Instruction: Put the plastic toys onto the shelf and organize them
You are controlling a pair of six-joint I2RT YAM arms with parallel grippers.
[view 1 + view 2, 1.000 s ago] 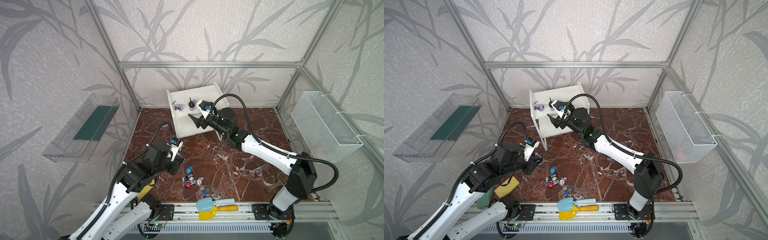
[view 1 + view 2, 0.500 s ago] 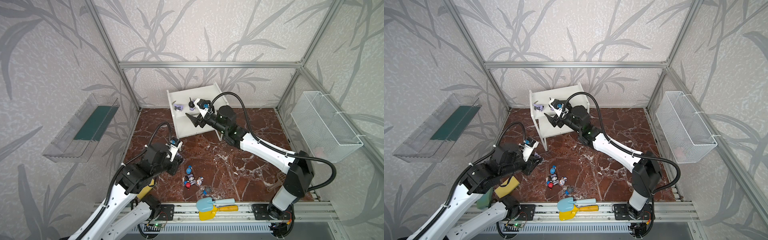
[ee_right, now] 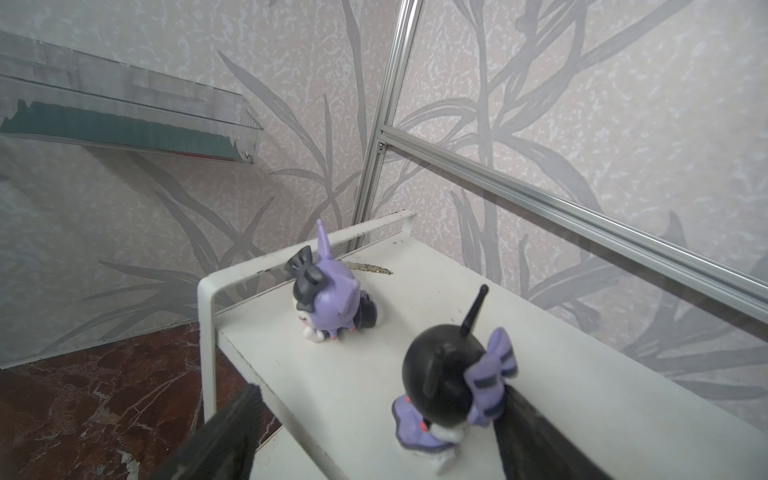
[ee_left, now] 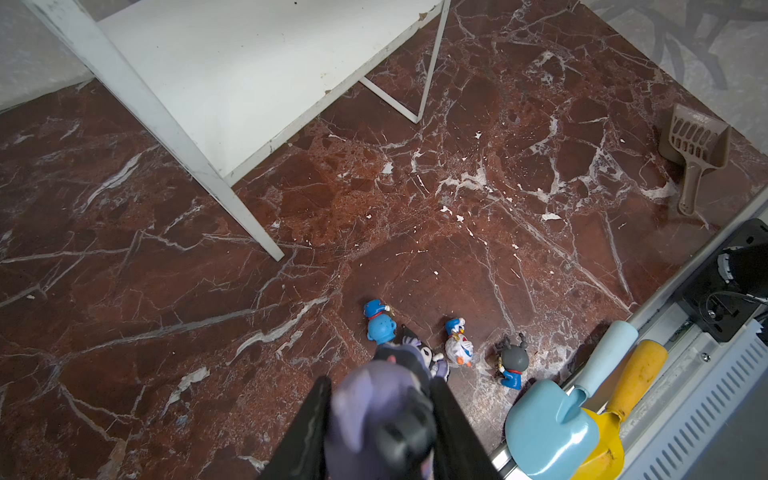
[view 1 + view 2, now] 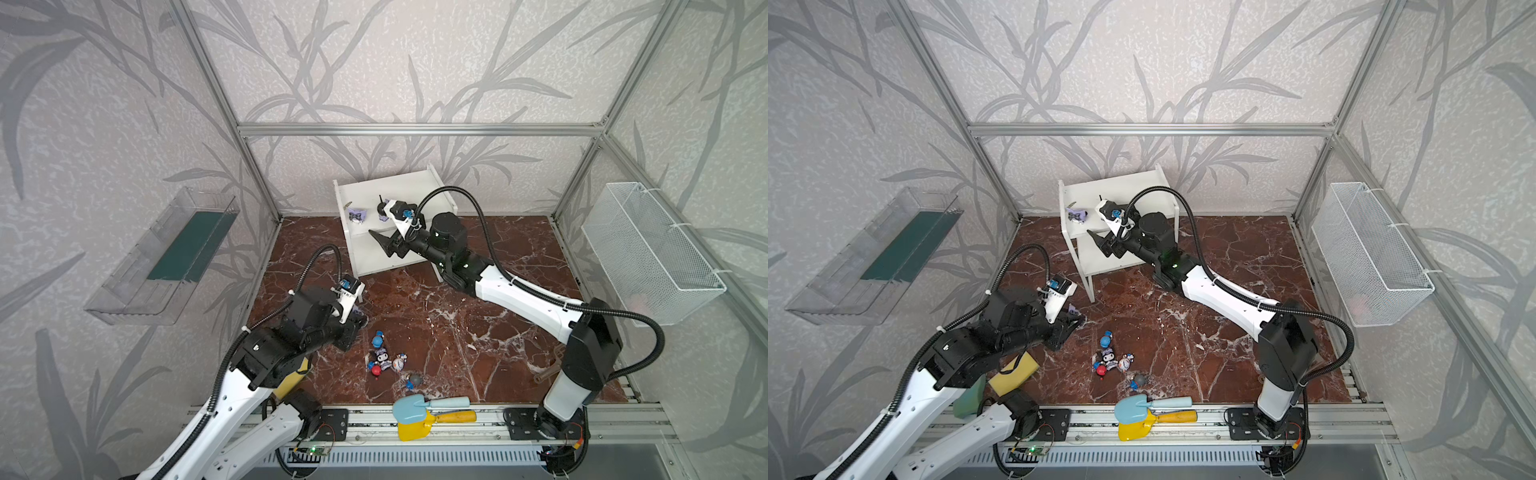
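At shelf [image 5: 415,189] edge, right end effector [image 3: 380,392] agape; left end effector [image 4: 380,386] closed around figurine [image 4: 361,415].

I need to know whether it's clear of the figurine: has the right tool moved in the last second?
Yes. The right tool has shifted slightly left in both top views, toward the left side panel of the shelf, with its jaws open.
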